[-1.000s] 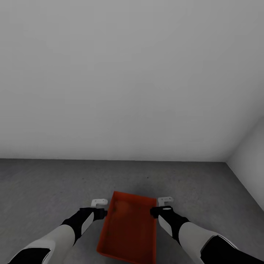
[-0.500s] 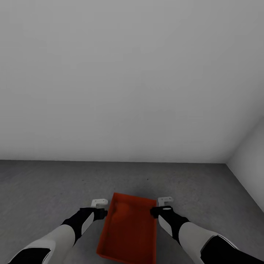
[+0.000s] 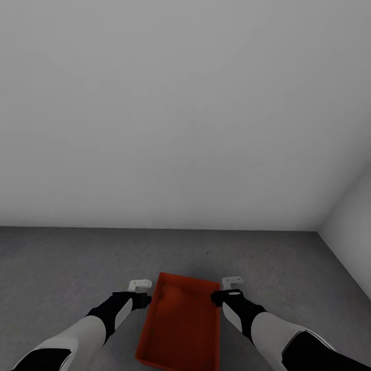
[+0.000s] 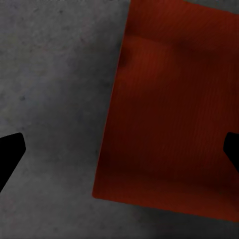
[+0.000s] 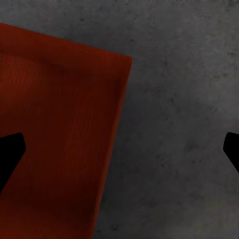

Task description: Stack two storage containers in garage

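Note:
An orange-red storage container [image 3: 181, 324] lies open side up on the dark grey garage floor [image 3: 62, 257], between my two arms. My left gripper [image 3: 143, 291] hangs open beside its left long wall, and my right gripper [image 3: 226, 289] hangs open beside its right long wall. In the left wrist view the container [image 4: 174, 114] lies below the left gripper [image 4: 121, 152], whose dark fingertips [image 4: 10, 154] are spread wide, one over bare concrete and one over the bin. The right wrist view shows the container [image 5: 55, 134] under one fingertip [image 5: 10, 154] of the right gripper [image 5: 121, 152]. Neither gripper holds anything.
A plain grey-white wall [image 3: 180, 103] rises straight ahead, meeting a side wall [image 3: 350, 216] in a corner at the right. Bare concrete stretches to the left and right of the bin.
The container has sunk slightly lower and nearer to me between the grippers. Both arms and grippers have stayed where they were.

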{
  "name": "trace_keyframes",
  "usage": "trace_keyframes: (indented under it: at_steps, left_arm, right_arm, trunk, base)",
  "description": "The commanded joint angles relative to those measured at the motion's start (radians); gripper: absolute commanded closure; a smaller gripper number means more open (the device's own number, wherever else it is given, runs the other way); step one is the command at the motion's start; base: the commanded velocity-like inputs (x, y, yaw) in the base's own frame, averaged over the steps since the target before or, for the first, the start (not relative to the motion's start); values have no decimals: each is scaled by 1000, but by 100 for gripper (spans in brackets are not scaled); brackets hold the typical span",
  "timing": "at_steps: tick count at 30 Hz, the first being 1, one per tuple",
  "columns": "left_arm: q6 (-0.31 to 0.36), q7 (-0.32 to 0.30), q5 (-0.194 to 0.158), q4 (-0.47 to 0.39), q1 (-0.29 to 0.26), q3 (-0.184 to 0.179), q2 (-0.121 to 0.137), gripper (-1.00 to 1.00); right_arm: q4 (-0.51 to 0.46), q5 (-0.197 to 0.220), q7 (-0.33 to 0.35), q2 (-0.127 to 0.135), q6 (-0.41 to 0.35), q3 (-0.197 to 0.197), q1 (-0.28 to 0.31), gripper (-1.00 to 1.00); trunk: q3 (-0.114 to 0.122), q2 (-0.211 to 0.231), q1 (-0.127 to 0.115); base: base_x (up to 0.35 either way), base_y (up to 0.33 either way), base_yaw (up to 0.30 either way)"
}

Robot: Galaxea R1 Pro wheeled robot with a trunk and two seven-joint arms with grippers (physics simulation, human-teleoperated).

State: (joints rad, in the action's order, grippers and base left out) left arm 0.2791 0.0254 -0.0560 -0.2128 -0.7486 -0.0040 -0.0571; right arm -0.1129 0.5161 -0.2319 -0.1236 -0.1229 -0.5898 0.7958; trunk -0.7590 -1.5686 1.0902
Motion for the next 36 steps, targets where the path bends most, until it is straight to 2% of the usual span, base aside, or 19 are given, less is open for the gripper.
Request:
trace_keyframes:
  at_steps: [1, 15, 23, 36]
  left_arm:
    - [6, 3, -8, -2, 0, 0, 0, -100]
    - [8, 2, -5, -3, 0, 1, 1, -100]
    - [40, 2, -13, -7, 0, 5, 2, -100]
    - [43, 3, -8, -5, 0, 5, 1, -100]
  right_arm:
    - [-2, 5, -6, 1, -7, -8, 0, -100]
    - [-2, 5, -5, 0, -7, -8, 0, -100]
    - [-2, 5, -4, 0, -7, -8, 0, -100]
    - [-2, 5, -5, 1, -7, -8, 0, -100]
  trunk:
    - [-1, 0, 0]
    - [0, 0, 0]
    - [0, 0, 0]
    - [0, 0, 0]
  base:
    - [0, 0, 0]
    - [-20, 0, 0]
    - [-300, 0, 0]
    - [-309, 0, 0]
